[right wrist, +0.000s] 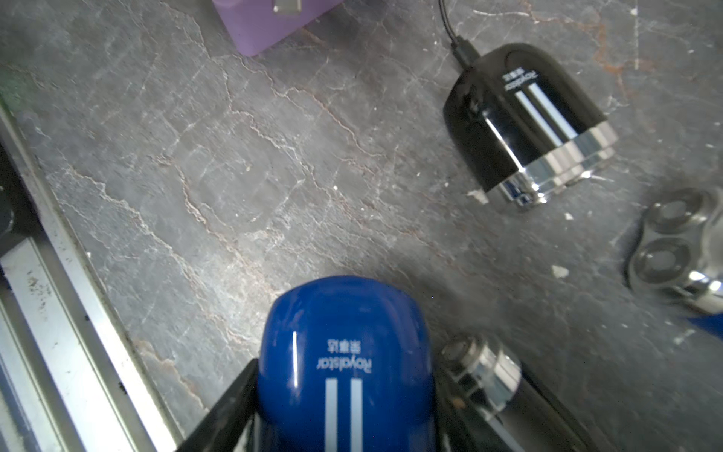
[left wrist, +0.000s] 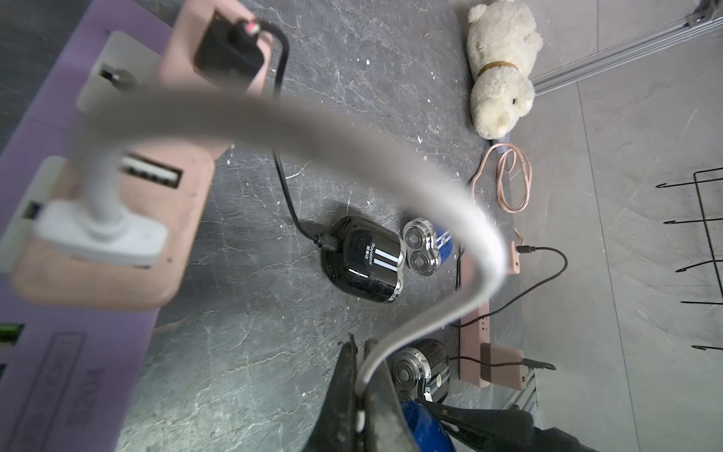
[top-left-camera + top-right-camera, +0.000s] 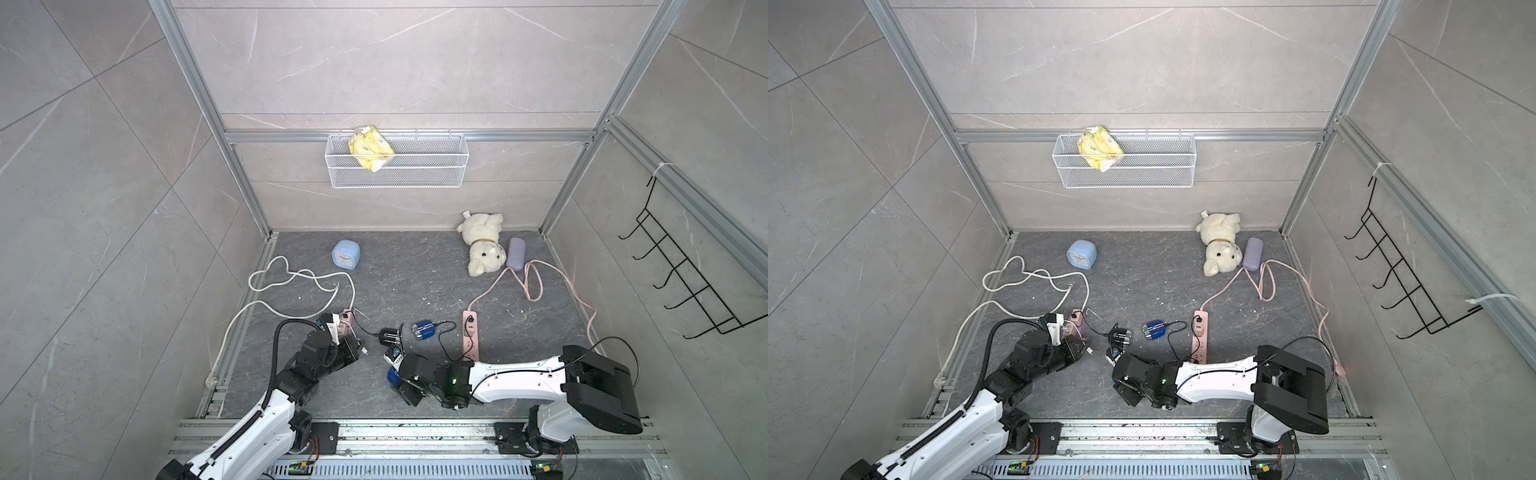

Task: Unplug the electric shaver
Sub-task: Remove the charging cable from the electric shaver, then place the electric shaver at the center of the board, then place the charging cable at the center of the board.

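Grey tile walls (image 3: 374, 62) stood around a dark stone floor (image 3: 415, 282). Near the front middle, the right gripper (image 1: 344, 391) held the blue shaver (image 1: 344, 321). Its long side ran left to right, round end pointing left. The left gripper (image 2: 362, 387), just left of it, was pinched shut on a white cord (image 2: 313, 129).

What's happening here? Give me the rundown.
The right tool grips a blue shaver. The left tool is shut on the loose end of a white cable whose other end sits in the pink adapter. No cord shows on the blue shaver; the black shaver nearby is plugged in.
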Robot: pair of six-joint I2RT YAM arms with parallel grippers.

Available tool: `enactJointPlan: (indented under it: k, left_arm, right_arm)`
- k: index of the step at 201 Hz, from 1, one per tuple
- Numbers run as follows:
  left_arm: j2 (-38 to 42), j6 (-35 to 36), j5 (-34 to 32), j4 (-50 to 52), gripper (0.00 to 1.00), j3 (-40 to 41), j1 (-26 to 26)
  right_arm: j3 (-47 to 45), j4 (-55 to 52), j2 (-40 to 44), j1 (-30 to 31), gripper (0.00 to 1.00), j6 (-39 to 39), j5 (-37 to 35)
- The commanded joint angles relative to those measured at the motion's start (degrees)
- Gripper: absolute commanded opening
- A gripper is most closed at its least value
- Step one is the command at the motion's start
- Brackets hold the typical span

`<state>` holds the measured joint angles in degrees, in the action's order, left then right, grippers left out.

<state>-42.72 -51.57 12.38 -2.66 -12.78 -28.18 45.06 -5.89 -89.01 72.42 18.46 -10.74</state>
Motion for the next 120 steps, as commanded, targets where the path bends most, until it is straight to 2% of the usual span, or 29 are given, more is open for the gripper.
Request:
enactJointPlan:
  k: [1, 33, 70, 120]
  left_arm:
    - [-1.5, 1.8, 1.6, -1.6, 0.0, -1.5, 0.0]
    - [-1.8, 2.3, 2.7, -1.5, 0.0, -1.9, 0.1]
    - [-0.2, 2.2, 2.7, 0.9, 0.0, -2.9, 0.1]
    - [-0.9, 1.6, 5.1, 1.2, 0.0, -4.5, 0.1]
  right_arm:
    - [6.4, -6.0, 2.3, 0.2, 0.39, -0.1, -3.9]
    - [14.3, -13.2, 1.4, -1.7, 0.39, -3.5, -6.7]
    - [22.4, -20.8, -3.5, -8.3, 0.39, -5.8, -10.9]
    - [31.4, -22.8, -12.4, -18.4, 0.39, -7.2, -4.9]
